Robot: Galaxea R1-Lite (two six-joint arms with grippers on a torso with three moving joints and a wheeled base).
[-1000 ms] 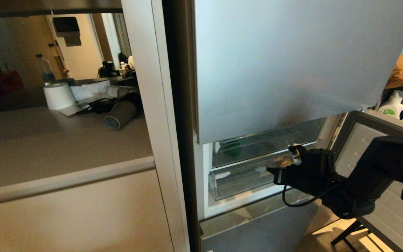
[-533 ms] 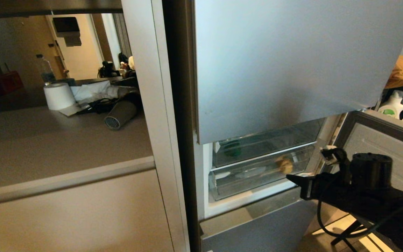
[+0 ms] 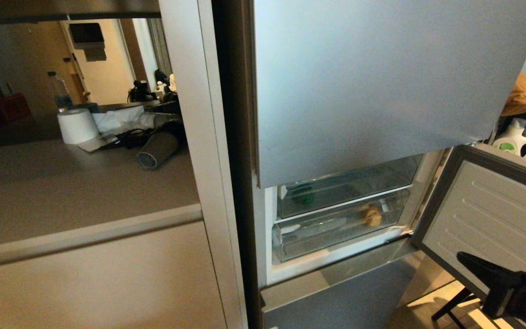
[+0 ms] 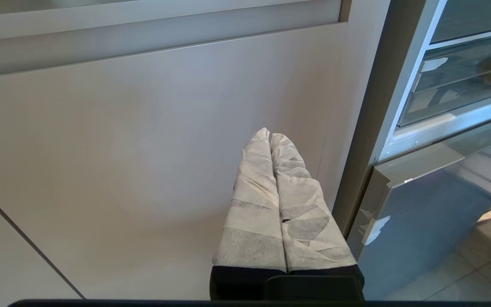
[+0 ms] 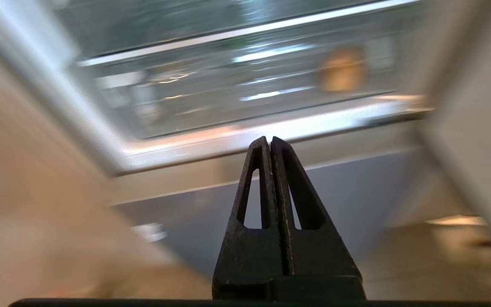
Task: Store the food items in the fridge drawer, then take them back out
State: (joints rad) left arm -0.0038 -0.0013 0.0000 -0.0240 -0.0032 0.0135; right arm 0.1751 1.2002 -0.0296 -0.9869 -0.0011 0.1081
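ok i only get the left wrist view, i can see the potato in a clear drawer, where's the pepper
Observer: The green bell pepper lies in the upper clear drawer, near its left end. The potato is in the lower drawer.
Operator: and the right gripper
Observer: The right gripper is shut and empty, aimed at the fridge front just under the drawers.
Operator: door open?
Observer: Yes, the lower fridge door is swung out to the right.
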